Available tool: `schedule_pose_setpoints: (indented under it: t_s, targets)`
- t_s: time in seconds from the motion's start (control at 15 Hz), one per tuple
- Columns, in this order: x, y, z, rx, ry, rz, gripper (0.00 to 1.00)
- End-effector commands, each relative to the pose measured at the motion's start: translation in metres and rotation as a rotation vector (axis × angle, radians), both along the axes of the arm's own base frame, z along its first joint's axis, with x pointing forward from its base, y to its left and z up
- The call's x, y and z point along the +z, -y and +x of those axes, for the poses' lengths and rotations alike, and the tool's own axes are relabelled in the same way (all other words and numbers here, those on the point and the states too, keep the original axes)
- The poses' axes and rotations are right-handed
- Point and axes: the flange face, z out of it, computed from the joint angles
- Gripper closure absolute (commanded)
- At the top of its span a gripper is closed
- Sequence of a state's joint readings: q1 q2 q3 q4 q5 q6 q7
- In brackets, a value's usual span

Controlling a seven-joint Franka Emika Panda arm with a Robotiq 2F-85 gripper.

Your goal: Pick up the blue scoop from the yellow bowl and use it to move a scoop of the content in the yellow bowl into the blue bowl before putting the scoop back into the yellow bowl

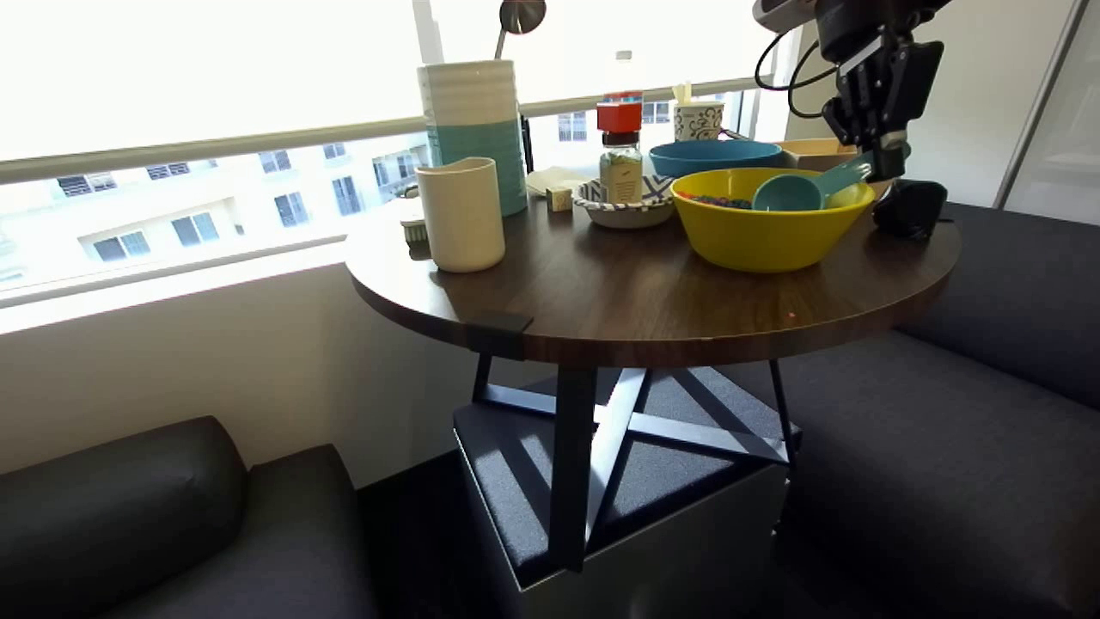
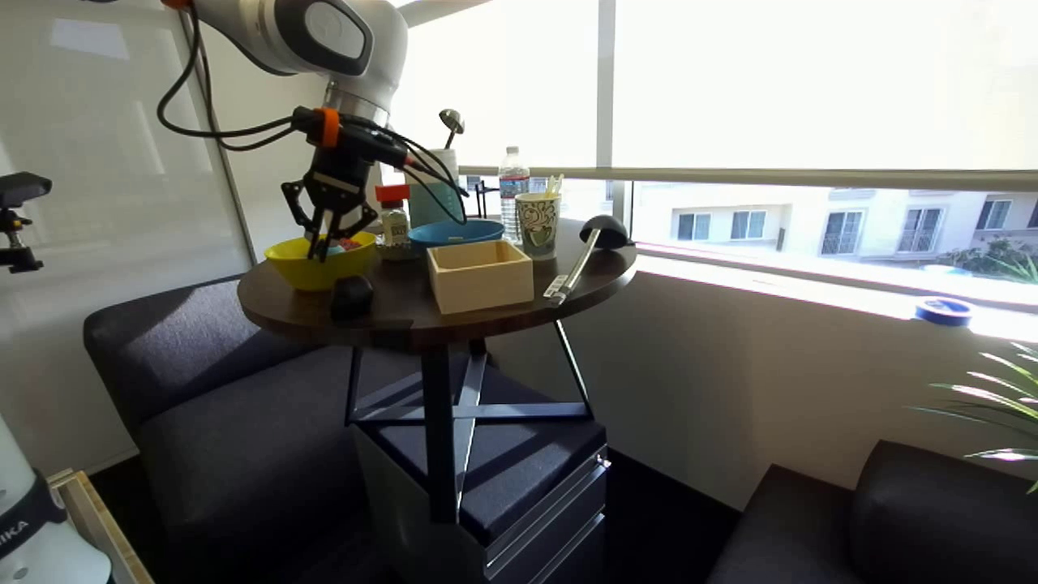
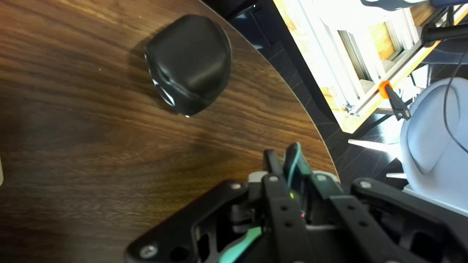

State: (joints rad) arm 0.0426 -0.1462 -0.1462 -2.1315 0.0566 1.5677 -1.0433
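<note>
Above a round wooden table, the gripper is clamped on the handle of the blue scoop, which tilts down so its rounded cup sits within the mouth of the yellow bowl. Nearby stands the blue bowl, beside a square box.

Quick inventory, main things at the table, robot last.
blue scoop: one, teal, head in yellow bowl
yellow bowl: one, yellow, on table
contents: uncounted, multicoloured, in yellow bowl
blue bowl: one, blue, near box
box: one, pale, near table edge
ladles: two, dark heads, near box and in crock
crock: one, white and teal, on table
beaker: one, cream, near crock
jar: one, red cap, in dish
dish: one, whitish, under jar
paper cup: one, whitish, near bottle
bottle: one, clear, near paper cup
black object: one, black, near yellow bowl
gripper: one, black, gripping blue scoop
arm: one, white, above table
</note>
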Motion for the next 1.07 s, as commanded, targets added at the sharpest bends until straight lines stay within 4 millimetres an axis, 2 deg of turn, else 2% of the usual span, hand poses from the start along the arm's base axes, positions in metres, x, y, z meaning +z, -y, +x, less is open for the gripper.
schedule_pose_setpoints:
  t_s: [0.0, 0.07, 0.2, 0.27, 0.33, 0.47, 0.6, 0.73, 1.0]
  targets:
    - [0.01, 0.001, 0.004, 0.004, -0.007, 0.025, 0.64]
    - [0.012, 0.002, 0.004, 0.006, -0.006, 0.026, 0.64]
    - [0.013, 0.002, 0.004, 0.009, -0.007, 0.033, 0.51]
    - [0.013, 0.002, 0.004, 0.01, -0.008, 0.037, 0.58]
    - [0.013, 0.002, 0.004, 0.011, -0.01, 0.04, 0.8]
    - [0.013, 0.002, 0.002, 0.019, -0.016, 0.052, 0.85]
    - [0.012, 0.001, 0.001, 0.024, -0.023, 0.062, 0.98]
    - [0.012, 0.002, -0.001, 0.025, -0.029, 0.069, 1.0]
    - [0.029, -0.011, -0.009, 0.006, 0.024, 0.044, 0.98]
